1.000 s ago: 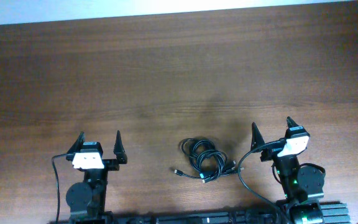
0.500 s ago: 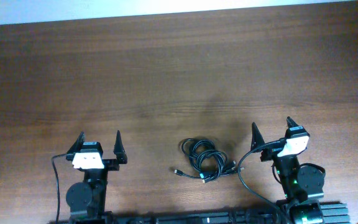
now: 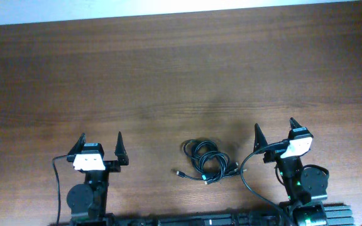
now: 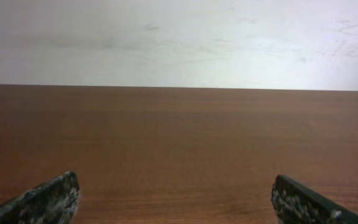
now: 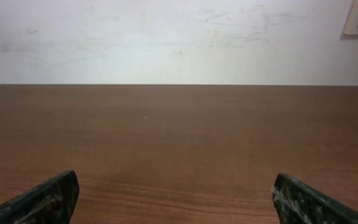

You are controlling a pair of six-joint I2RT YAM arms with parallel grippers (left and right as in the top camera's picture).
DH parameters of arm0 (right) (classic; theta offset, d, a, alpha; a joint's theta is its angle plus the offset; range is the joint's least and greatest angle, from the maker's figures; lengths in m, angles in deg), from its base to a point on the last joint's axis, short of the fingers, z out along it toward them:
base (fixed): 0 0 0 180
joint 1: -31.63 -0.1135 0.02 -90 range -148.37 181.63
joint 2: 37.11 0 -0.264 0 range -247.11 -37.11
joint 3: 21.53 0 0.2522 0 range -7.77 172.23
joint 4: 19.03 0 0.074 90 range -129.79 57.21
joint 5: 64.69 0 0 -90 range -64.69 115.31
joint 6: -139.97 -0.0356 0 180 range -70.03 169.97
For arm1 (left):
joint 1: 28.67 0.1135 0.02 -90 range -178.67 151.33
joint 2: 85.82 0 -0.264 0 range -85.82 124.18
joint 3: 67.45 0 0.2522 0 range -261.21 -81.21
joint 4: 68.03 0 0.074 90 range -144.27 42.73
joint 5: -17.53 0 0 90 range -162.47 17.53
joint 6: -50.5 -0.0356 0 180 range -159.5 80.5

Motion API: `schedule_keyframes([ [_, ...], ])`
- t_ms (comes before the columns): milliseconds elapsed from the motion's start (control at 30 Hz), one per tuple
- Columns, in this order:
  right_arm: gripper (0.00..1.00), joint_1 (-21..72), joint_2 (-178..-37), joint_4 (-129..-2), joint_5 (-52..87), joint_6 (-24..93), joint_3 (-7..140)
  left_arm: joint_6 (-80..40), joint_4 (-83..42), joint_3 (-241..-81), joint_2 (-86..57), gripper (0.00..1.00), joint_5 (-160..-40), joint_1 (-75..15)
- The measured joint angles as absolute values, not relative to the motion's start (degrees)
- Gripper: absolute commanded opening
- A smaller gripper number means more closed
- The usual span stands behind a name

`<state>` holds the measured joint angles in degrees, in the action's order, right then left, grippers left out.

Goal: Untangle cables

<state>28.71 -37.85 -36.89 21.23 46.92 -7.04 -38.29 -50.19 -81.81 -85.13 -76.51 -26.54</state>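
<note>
The cables (image 3: 204,160) lie as a small bunch of thin black loops with small plug ends on the brown table, near its front edge, between the two arms. My left gripper (image 3: 99,142) is open and empty, to the left of the bunch. My right gripper (image 3: 275,129) is open and empty, just right of it. Both wrist views show only bare table between wide-open fingers, left (image 4: 176,199) and right (image 5: 176,199); the cables are out of view there.
A black robot wire (image 3: 247,176) loops through the air from the right gripper back to the arm, close to the bunch's right end. Another robot wire (image 3: 56,182) hangs by the left arm. A white wall (image 5: 166,37) stands beyond the table's far edge.
</note>
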Motion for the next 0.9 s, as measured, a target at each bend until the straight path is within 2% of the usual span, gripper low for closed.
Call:
schedule_keyframes([
  [900,0.99,28.7,-37.8,-36.9,21.2,47.0,-7.0,-38.3,-48.6,-82.3,-85.1,0.99,-75.6,-26.5],
])
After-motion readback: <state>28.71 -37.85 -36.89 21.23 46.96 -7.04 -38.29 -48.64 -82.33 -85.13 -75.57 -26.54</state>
